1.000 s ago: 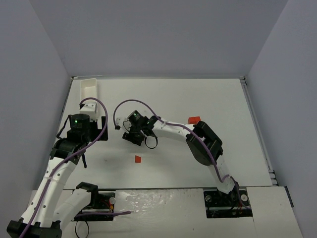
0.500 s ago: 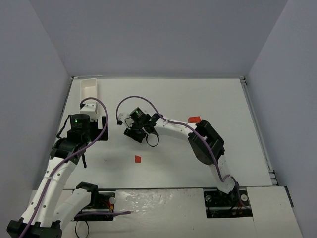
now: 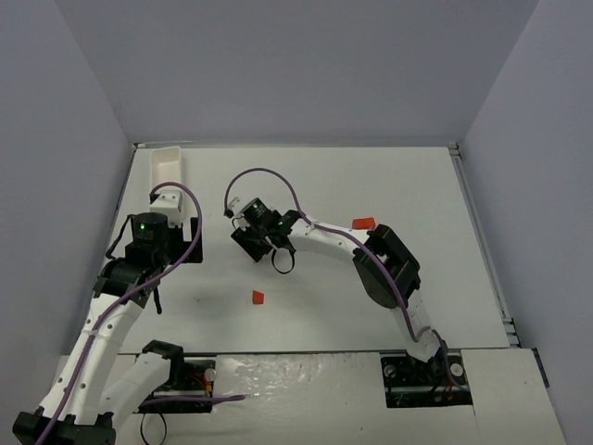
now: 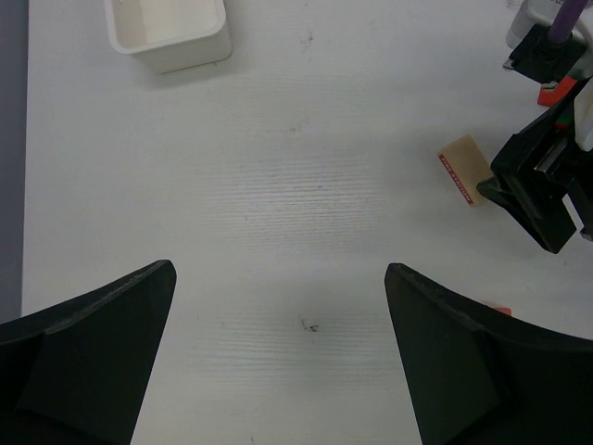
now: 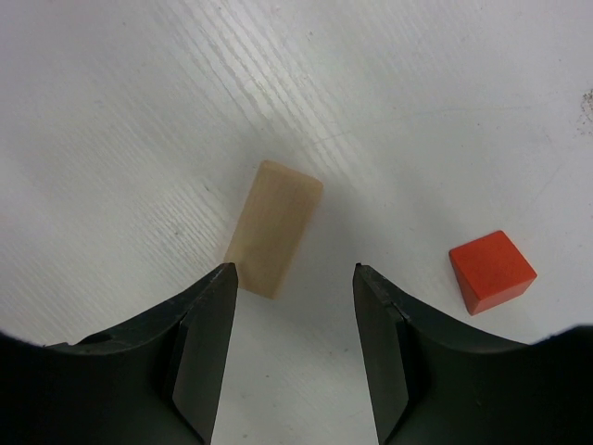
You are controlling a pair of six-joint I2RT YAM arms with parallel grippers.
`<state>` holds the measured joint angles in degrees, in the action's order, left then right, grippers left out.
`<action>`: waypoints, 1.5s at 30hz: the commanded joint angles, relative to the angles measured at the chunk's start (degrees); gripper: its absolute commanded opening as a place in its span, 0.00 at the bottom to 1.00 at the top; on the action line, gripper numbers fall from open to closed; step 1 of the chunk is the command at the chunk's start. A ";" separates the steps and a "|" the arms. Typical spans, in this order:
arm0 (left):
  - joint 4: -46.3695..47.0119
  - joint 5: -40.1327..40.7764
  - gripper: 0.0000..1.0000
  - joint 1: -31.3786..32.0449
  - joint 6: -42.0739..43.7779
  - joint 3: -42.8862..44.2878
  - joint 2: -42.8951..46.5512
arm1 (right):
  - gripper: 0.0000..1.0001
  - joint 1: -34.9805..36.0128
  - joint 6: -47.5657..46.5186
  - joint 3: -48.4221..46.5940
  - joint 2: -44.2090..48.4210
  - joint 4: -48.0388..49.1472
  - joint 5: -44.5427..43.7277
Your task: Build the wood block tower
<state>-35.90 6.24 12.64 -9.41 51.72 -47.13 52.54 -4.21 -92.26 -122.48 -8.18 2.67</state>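
Note:
The blocks lie singly on the white table; no stack shows. A pale tan oblong block (image 5: 273,227) lies flat just ahead of my right gripper (image 5: 292,278), near its left fingertip and not between the jaws. The right gripper is open, empty and low over the table. The tan block also shows in the left wrist view (image 4: 463,169), beside the right gripper (image 4: 533,195). A red cube (image 5: 491,271) lies to the right of it. In the top view, red cubes lie at mid-table (image 3: 258,297) and further right (image 3: 362,223). My left gripper (image 4: 278,343) is wide open and empty.
A long white tray (image 3: 167,167) stands at the far left corner, and shows in the left wrist view (image 4: 171,37). The right arm (image 3: 324,243) stretches leftward across the middle of the table. Grey walls enclose the table on three sides.
My right gripper has moved a little toward the far side and turned slightly, its cable loop shifting right. The left arm and the red cubes have not moved.

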 commanded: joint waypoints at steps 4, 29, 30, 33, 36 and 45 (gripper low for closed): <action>2.94 -0.06 0.95 -0.10 0.27 0.63 0.23 | 0.50 2.28 8.14 -4.25 -0.84 2.88 -1.94; 2.90 -0.66 0.95 -0.08 0.36 0.53 0.59 | 0.23 2.26 0.90 13.41 6.30 5.19 -11.69; 2.90 -0.70 0.95 -0.08 0.36 0.57 0.55 | 0.23 2.22 0.30 14.64 7.25 5.15 -12.16; 2.85 -0.79 0.95 -0.16 0.35 0.57 0.55 | 0.23 1.61 -2.06 20.16 12.41 5.19 -13.57; 2.94 -0.88 0.95 -0.08 0.27 0.54 0.55 | 0.24 0.11 -3.78 24.66 17.39 5.04 -13.42; 2.89 -0.97 0.95 -0.13 0.36 0.52 0.82 | 0.26 -6.81 -1.97 33.67 33.46 4.75 -13.19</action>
<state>-35.89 5.74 12.64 -9.41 51.72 -46.75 48.57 -7.79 -59.32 -98.22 -3.72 -8.84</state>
